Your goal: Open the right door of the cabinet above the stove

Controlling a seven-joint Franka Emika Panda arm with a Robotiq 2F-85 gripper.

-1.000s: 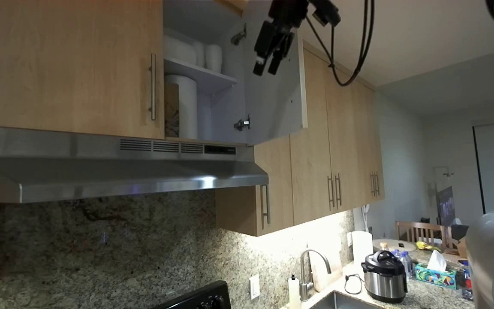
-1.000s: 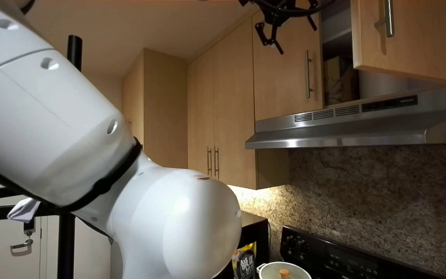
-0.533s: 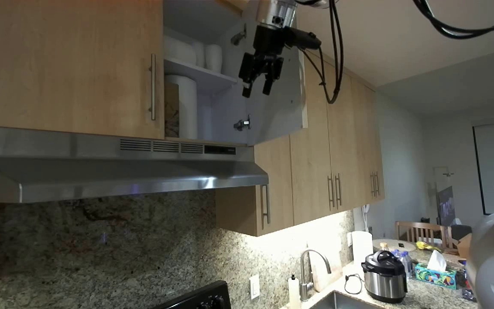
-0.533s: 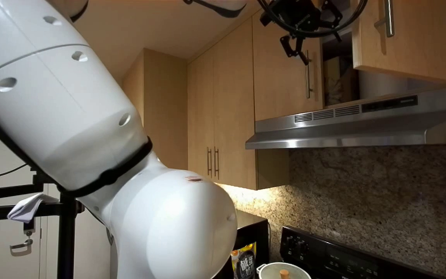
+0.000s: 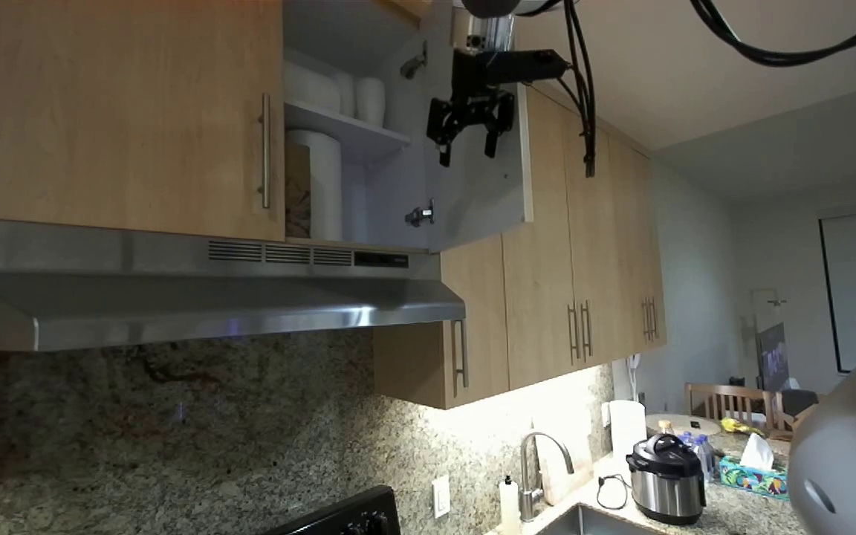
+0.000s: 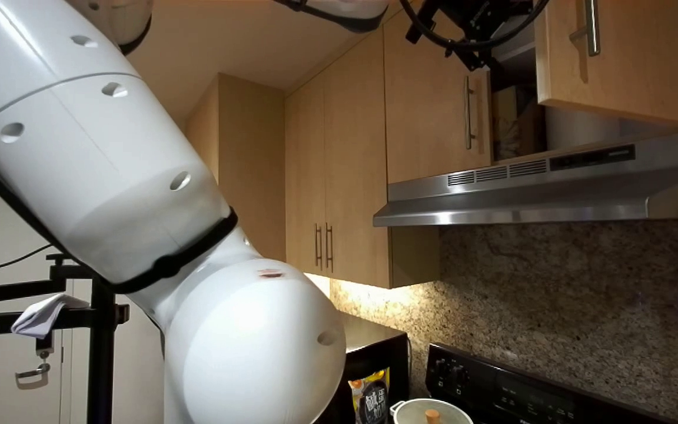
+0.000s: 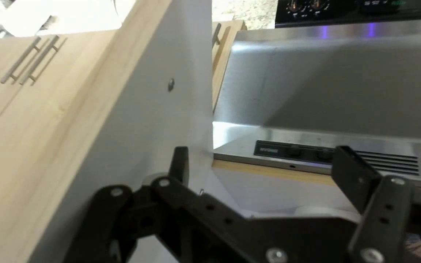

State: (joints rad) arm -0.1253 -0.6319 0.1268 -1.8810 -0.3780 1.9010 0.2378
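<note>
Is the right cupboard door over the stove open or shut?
Open. In both exterior views, the right door sticks out from the cabinet, and you can see a white shelf inside.

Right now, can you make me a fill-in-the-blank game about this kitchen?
In both exterior views, the cabinet above the stove has its open door on the ____ side.
The gripper holds ____.
In an exterior view, the cooker sits to the ____ of the tissue box.

Missing words: right; nothing; left.
</note>
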